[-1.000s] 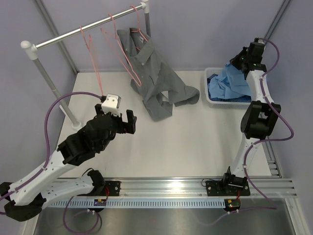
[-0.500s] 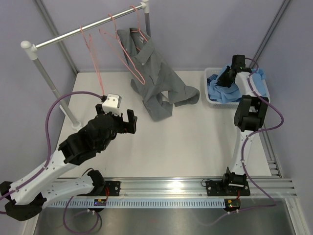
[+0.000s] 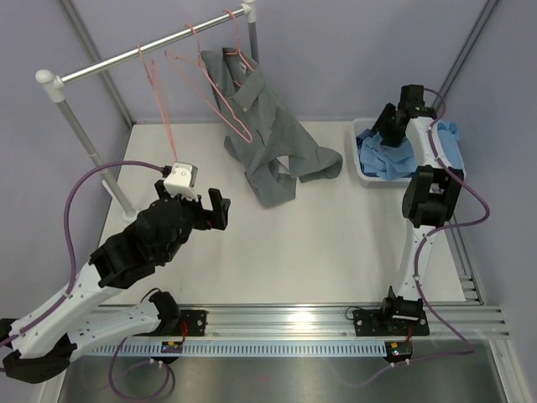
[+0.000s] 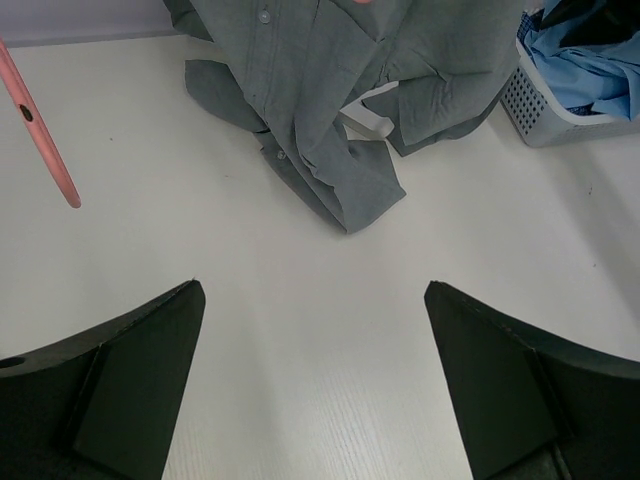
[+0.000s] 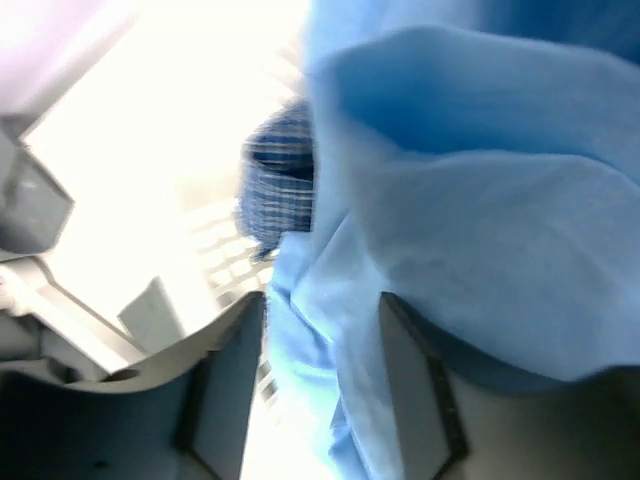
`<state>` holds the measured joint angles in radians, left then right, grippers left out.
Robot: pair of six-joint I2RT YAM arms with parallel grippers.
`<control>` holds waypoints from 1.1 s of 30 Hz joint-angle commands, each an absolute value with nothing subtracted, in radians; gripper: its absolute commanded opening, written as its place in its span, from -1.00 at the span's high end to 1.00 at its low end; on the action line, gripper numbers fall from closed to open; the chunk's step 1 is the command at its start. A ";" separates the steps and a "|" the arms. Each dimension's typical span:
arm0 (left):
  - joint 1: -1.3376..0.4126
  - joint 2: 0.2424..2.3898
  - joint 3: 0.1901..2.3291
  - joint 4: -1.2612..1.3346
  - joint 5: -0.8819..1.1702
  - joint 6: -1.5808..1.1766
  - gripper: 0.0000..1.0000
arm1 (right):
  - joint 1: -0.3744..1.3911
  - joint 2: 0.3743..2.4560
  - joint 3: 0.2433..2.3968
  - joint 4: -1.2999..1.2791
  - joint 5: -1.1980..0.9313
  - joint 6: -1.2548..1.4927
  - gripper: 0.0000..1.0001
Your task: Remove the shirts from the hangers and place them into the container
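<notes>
A grey shirt [image 3: 273,138] hangs from a pink hanger [image 3: 239,59] on the rail, and its lower half lies crumpled on the table [image 4: 330,110]. Two bare hangers [image 3: 158,88] hang to its left. The white container [image 3: 366,170] at the far right holds a light blue shirt [image 3: 401,153] and a dark blue checked shirt [image 5: 280,190]. My right gripper [image 3: 379,134] is low over the container, its jaws apart with light blue cloth [image 5: 330,330] lying loosely between them. Over the bare table, short of the grey shirt, my left gripper [image 3: 205,211] is wide open and holds nothing.
The metal clothes rail [image 3: 126,59] runs across the back left on white posts [image 3: 80,134]. Part of the light blue shirt spills over the container's right rim [image 3: 449,138]. One bare hanger's tip [image 4: 40,140] hangs close to my left gripper.
My right gripper came down from above the container with the light blue shirt and its jaws parted. The left arm shifted slightly to the left.
</notes>
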<state>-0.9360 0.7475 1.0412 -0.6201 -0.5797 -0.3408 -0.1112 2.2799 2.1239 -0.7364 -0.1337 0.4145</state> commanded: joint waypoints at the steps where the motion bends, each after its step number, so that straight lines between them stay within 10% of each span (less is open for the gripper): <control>1: -0.933 0.739 1.081 -0.598 -0.597 -0.353 -0.98 | -0.106 2.115 2.239 -0.759 -0.104 0.325 -0.25; 20: -0.933 0.761 1.115 -0.597 -0.578 -0.325 -0.98 | -0.370 1.598 1.617 -0.528 -0.020 0.575 -0.36; 33: -0.933 0.778 1.134 -0.597 -0.601 -0.281 -0.98 | -0.373 2.018 1.718 -0.489 -0.182 0.632 -0.41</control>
